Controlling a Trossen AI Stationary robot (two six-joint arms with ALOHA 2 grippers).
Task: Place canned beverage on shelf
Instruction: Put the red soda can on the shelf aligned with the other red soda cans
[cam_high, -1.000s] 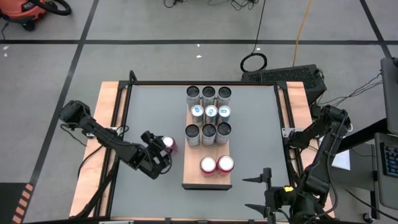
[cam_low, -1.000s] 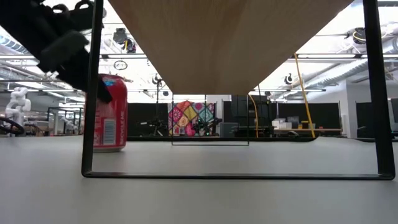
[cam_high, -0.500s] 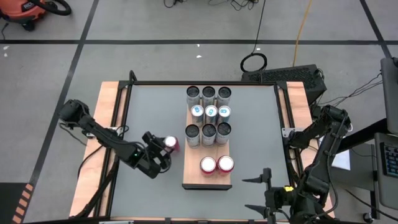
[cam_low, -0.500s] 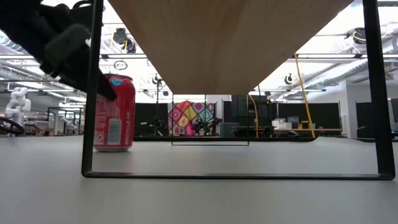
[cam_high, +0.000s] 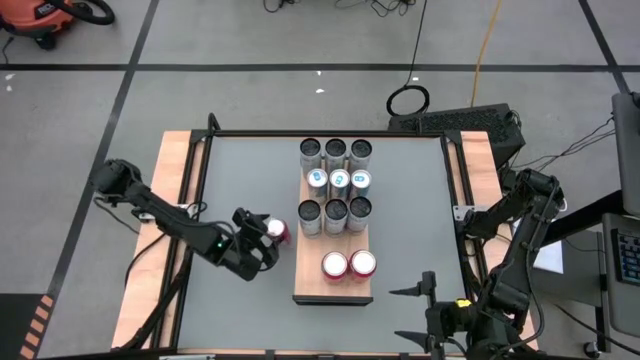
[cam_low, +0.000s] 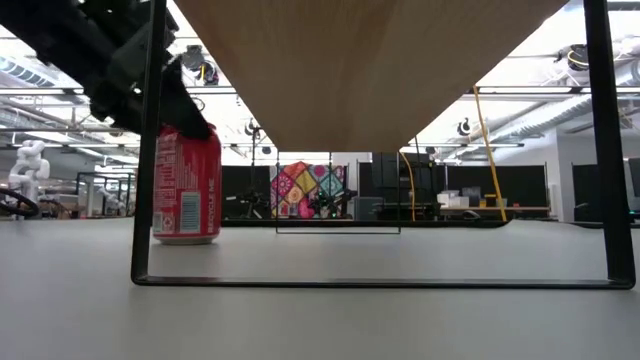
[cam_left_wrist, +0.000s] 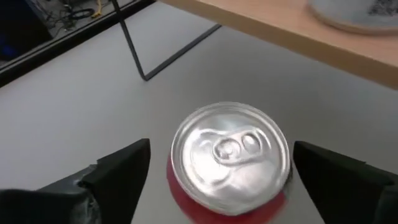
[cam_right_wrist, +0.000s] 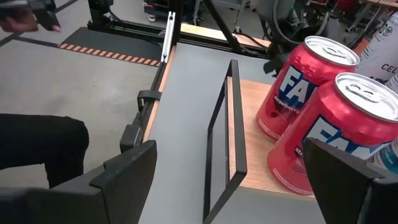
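Observation:
A red can (cam_high: 276, 231) with a silver top (cam_left_wrist: 230, 155) stands upright on the grey tabletop, left of the shelf (cam_high: 334, 291). My left gripper (cam_high: 262, 243) is open at the level of the can's top. Its fingers (cam_left_wrist: 121, 174) stand one on each side of the can, with a gap at both sides. In the low view the gripper (cam_low: 150, 95) sits over the can (cam_low: 187, 185). My right gripper (cam_high: 425, 297) waits open near the table's near right corner, clear of the shelf.
The shelf carries several silver cans (cam_high: 335, 185) at its far end and two red cans (cam_high: 348, 265) nearer its near end. Its thin black leg frame (cam_low: 148, 200) stands just beside the can. Pale wooden strips (cam_high: 172, 200) edge the table.
My left gripper has tipped upward. Its fingers have risen from beside the can's upper wall to the level of its top. The can stays upright on the table and has slid a little toward the shelf.

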